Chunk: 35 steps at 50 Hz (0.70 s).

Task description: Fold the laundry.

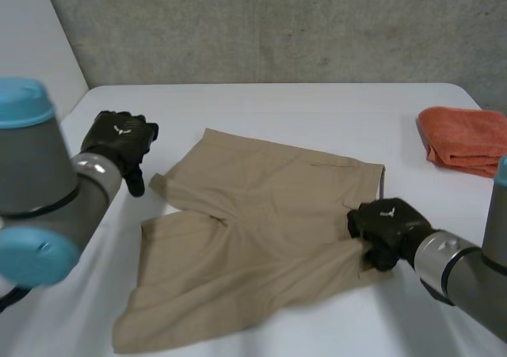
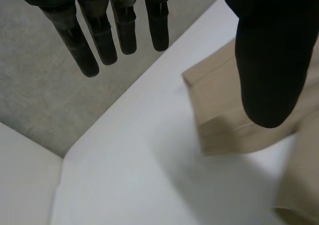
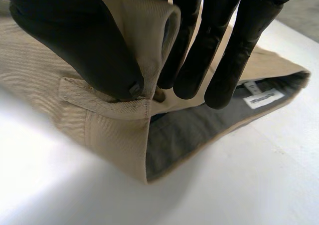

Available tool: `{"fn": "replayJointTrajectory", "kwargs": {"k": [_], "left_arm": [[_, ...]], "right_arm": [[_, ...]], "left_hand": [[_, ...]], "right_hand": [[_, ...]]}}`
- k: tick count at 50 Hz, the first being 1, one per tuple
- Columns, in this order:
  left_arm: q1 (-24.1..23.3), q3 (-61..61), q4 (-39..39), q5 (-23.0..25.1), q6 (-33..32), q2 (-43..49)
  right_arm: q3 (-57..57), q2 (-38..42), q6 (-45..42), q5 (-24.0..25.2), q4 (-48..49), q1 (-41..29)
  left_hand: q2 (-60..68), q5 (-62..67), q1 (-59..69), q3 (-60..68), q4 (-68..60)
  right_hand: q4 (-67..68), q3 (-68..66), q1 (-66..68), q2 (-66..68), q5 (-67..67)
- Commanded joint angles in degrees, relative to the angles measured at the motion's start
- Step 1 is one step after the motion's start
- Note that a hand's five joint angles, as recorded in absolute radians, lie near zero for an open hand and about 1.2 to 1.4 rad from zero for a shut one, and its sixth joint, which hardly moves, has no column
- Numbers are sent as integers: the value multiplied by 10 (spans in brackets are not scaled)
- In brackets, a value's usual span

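With the beige twill shorts (image 1: 253, 230) spread in the middle of the white table (image 1: 317, 104), the right hand (image 1: 386, 229), pinching their waistband corner between thumb and fingers, should lift low and evenly while the left hand (image 1: 119, 139), straight-fingered and empty beside a leg hem, steadies that side.

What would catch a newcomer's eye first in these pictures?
The tan shorts lie spread flat across the middle of the white table, with the right robot hand pinching their waistband at the corner nearest it. The left robot hand is open by a leg hem on the other side. A folded orange cloth lies at the table's far right edge.
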State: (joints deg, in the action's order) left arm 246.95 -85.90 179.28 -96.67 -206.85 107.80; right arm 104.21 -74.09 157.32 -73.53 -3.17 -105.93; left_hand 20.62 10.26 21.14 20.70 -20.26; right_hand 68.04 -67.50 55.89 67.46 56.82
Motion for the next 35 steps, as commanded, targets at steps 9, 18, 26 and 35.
{"fn": "replayJointTrajectory", "kwargs": {"k": [9, 18, 26, 35], "left_arm": [[-12, -232, -134, 86, 87, -171], [-17, -300, -133, 82, 87, -174], [-34, -320, -93, 78, 87, -167], [-45, -328, -33, 32, 87, -139]], "right_arm": [[-16, 18, 108, 8, 42, 25], [-4, 18, 108, 6, 59, 24], [-3, 18, 109, 8, 60, 22], [-3, 17, 102, 12, 55, 22]], "left_hand": [[61, 64, 56, 60, -64], [79, 83, 74, 79, -83], [140, 143, 135, 139, -143], [593, 597, 588, 593, -597]], "right_hand": [[120, -125, 241, 125, 132], [120, -125, 241, 125, 132], [120, -125, 241, 125, 132], [120, -125, 241, 125, 132]]}}
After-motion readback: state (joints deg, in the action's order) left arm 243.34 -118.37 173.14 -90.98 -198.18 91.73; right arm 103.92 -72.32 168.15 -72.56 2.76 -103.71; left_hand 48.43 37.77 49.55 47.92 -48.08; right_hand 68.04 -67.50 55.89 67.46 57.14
